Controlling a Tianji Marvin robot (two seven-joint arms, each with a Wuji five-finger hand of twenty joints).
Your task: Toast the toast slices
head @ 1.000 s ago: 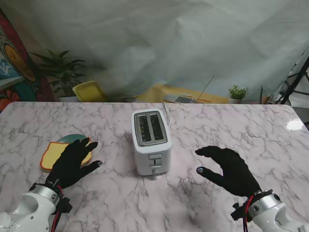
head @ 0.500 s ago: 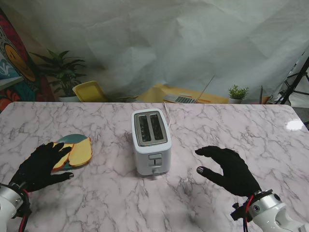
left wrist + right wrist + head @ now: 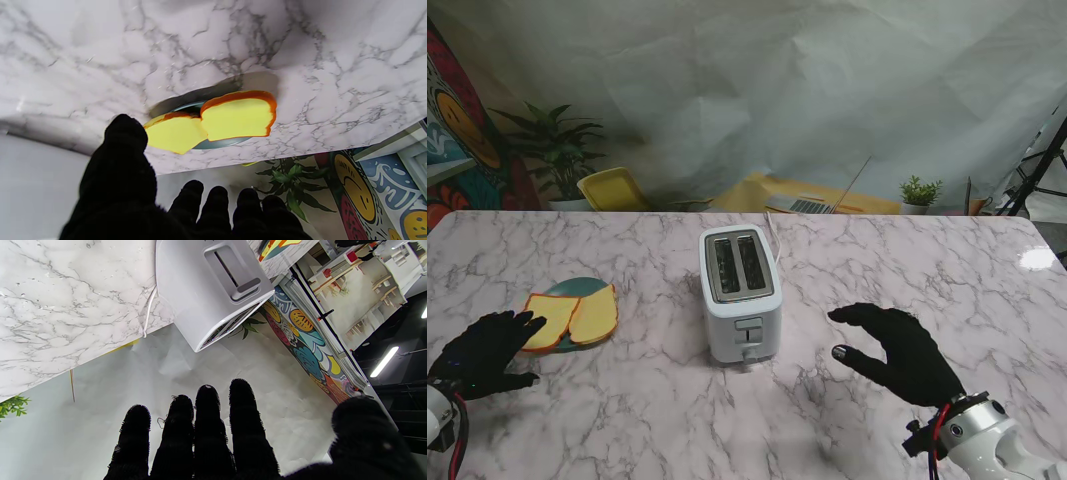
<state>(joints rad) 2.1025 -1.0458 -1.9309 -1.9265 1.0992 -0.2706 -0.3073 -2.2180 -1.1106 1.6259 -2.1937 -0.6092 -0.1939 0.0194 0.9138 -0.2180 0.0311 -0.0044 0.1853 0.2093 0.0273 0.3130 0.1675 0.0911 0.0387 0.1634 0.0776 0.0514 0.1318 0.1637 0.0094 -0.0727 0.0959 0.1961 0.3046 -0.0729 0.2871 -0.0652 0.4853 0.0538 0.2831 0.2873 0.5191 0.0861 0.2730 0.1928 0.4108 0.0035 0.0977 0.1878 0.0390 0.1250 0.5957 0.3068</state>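
Note:
A white two-slot toaster (image 3: 740,295) (image 3: 213,290) stands mid-table with both slots empty. Two yellow toast slices with orange crusts (image 3: 552,321) (image 3: 596,313) lie side by side on a teal plate (image 3: 577,288) to its left; the wrist view shows them too (image 3: 238,115) (image 3: 175,131). My left hand (image 3: 482,352) (image 3: 186,210), in a black glove, is open at the table's near-left edge, fingertips just short of the nearer slice. My right hand (image 3: 897,350) (image 3: 206,436) hovers open to the right of the toaster, holding nothing.
The toaster's white cord (image 3: 775,240) runs off toward the far side. Beyond the table's far edge are a yellow chair (image 3: 613,188), a laptop (image 3: 812,205) and potted plants (image 3: 919,192). Marble table top (image 3: 927,270) stretches to the right.
My left hand has drawn back toward me and to the left, off the toast slices, uncovering both of them on the plate. The right hand has barely moved.

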